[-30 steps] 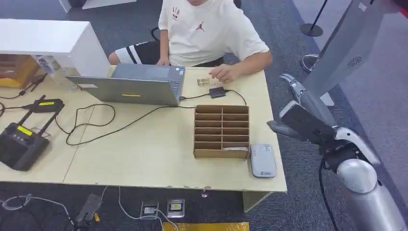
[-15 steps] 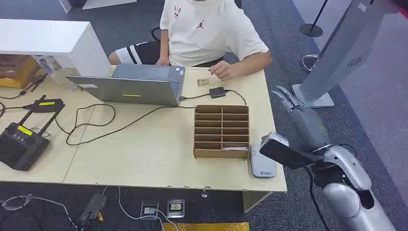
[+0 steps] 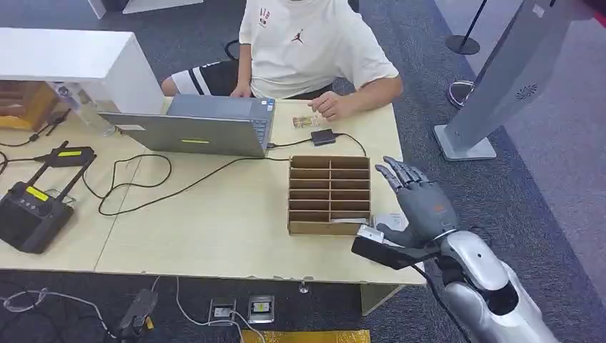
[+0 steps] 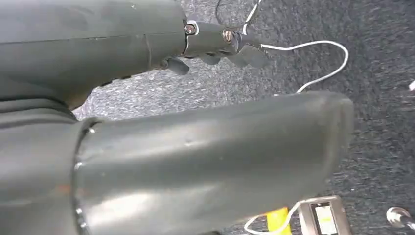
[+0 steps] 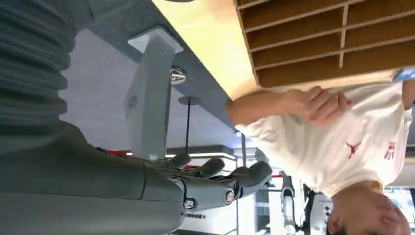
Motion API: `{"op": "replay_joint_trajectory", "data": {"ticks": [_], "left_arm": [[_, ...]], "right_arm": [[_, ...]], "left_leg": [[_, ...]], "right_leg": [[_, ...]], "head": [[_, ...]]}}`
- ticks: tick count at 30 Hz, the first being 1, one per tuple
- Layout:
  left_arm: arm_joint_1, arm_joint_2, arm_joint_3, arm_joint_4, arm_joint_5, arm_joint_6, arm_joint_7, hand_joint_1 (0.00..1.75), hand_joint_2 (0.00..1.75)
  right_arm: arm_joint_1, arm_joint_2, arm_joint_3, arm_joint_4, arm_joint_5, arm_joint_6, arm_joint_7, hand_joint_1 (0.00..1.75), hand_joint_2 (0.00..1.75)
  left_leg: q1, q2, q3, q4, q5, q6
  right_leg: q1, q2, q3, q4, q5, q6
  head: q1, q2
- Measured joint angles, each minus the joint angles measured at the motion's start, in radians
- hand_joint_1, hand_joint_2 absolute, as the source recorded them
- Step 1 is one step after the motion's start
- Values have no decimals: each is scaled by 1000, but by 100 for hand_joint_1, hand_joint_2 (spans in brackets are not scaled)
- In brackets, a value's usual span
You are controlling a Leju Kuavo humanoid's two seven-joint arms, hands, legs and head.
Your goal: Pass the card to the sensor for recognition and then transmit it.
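One laptop (image 3: 193, 131), one organizer (image 3: 329, 194) — one person (image 3: 311, 50).

laptop (image 3: 204, 126) open on table (image 3: 214, 229) — person (image 3: 311, 46) behind

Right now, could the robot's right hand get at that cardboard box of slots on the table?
Probably yes. The right hand hovers open just beside the cardboard organizer, at the table's right edge, with nothing between them and the slots open from above.

left hand (image 4: 215, 46): thick grey thumb across the middle, darker fingers (image 4: 244, 51) toward 1 o'clock, holding nothing
floor (image 4: 377, 122): dark grey carpet
white cable (image 4: 320, 63): looping at 2 o'clock
floor socket (image 4: 320, 218): at 5 o'clock
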State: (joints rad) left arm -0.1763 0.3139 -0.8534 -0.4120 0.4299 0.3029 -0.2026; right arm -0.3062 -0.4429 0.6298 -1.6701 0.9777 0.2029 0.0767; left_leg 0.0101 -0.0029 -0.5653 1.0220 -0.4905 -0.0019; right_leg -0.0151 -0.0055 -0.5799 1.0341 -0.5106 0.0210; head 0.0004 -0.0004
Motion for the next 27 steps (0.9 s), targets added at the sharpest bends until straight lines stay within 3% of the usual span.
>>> {"op": "replay_joint_trajectory", "data": {"ticks": [27], "left_arm": [[16,22,-1,-9,0,2,24,0,0]], "right_arm": [[-22,61,52,158,-26,8,-12,0,175]], "left_leg": [[0,0,0,0,0,0]], "right_leg": [[0,0,0,0,0,0]], "head": [[0,0]]}}
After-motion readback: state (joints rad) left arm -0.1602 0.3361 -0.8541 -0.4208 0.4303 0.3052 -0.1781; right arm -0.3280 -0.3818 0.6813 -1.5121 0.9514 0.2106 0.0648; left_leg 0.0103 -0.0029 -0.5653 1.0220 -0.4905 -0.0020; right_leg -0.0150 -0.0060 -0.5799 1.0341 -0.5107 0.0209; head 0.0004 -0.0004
